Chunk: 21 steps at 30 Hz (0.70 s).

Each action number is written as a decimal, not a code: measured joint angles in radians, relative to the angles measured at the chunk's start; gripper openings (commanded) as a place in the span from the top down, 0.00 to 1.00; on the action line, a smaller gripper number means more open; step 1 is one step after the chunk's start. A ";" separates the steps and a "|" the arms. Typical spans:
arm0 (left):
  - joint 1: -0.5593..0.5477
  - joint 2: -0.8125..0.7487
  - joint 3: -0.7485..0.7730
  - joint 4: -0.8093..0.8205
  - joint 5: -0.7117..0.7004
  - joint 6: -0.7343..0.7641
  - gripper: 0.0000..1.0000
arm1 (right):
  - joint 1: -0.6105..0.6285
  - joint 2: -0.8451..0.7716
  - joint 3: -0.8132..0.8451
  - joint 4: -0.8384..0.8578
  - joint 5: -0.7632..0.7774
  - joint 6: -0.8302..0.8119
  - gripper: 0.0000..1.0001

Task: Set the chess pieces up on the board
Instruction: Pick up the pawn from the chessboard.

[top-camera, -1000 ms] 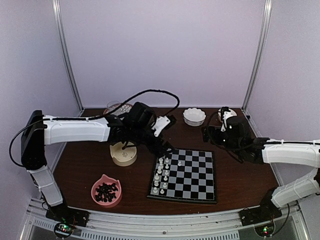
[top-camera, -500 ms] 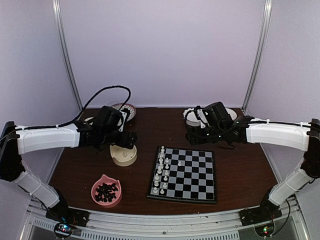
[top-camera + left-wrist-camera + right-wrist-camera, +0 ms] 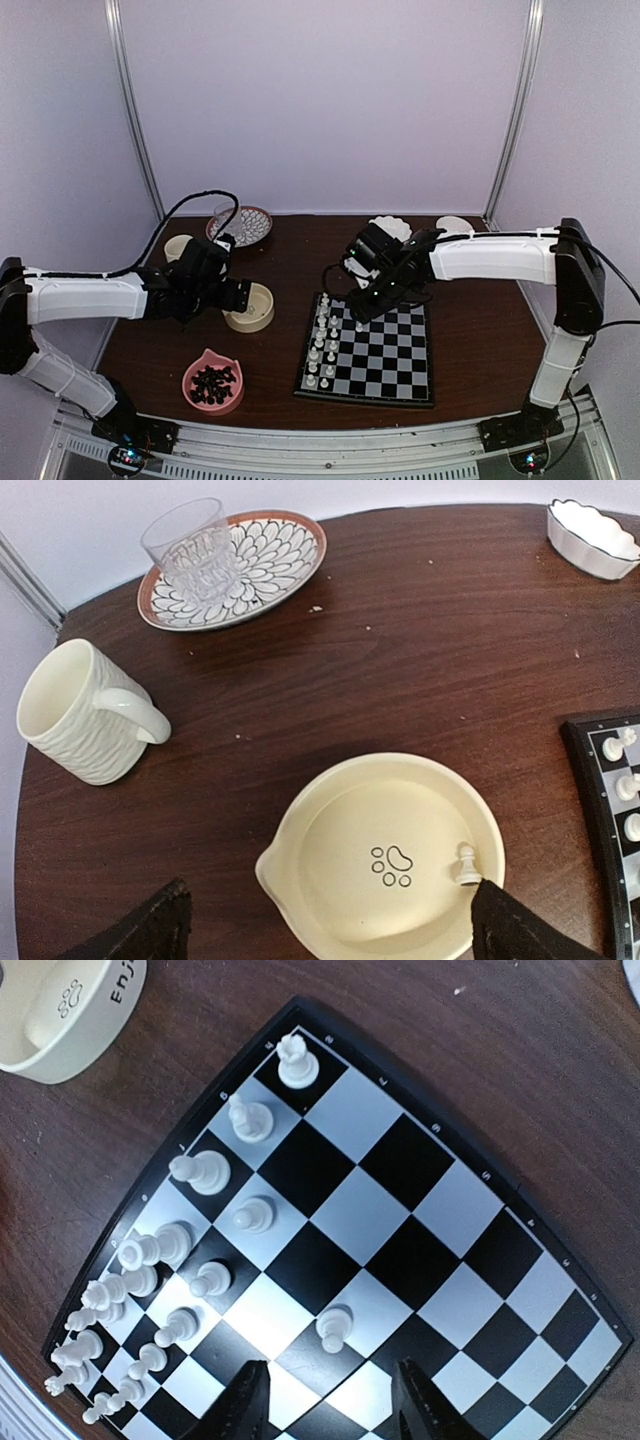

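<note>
Black and pale grey checks mark the board (image 3: 385,362), which lies flat on the brown tabletop (image 3: 300,252), right of centre; the white chess pieces (image 3: 150,1260) stand upright in two files along its left side; a lone piece (image 3: 335,1328) stands apart from them, further toward the middle. The right jaws hover over that side of the board, parted, nothing between them; the lone piece is just ahead of the gap. The left jaws hang above a cream bowl (image 3: 300,815) with a paw print, spread wide and empty; a stray pawn (image 3: 466,863) stands inside by its right wall. A pink bowl (image 3: 190,388) near the front edge holds dark pieces (image 3: 213,381); beyond the cream bowl sit a ribbed mug (image 3: 70,715) and a patterned plate (image 3: 275,555) bearing a glass (image 3: 190,545).
</note>
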<state>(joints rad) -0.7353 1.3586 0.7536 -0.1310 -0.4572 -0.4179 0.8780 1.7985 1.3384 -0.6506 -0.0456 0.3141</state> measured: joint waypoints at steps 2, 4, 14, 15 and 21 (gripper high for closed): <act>0.001 -0.010 -0.008 0.013 -0.020 0.000 0.03 | 0.013 0.032 0.026 -0.031 0.000 -0.008 0.61; 0.001 -0.027 -0.017 0.024 -0.033 0.000 0.03 | 0.022 0.053 0.039 -0.055 -0.001 -0.018 0.63; 0.001 -0.076 -0.041 0.063 -0.045 0.001 0.03 | 0.027 0.112 0.063 -0.101 -0.002 -0.024 0.68; 0.001 -0.076 -0.042 0.063 -0.045 0.000 0.02 | 0.027 0.112 0.064 -0.101 -0.002 -0.024 0.69; 0.002 -0.076 -0.042 0.063 -0.045 0.001 0.02 | 0.027 0.128 0.071 -0.097 0.002 -0.028 0.74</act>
<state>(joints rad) -0.7338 1.2831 0.7120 -0.0677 -0.5022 -0.4171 0.9054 1.9263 1.4094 -0.7475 -0.0437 0.2863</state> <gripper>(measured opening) 0.976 0.274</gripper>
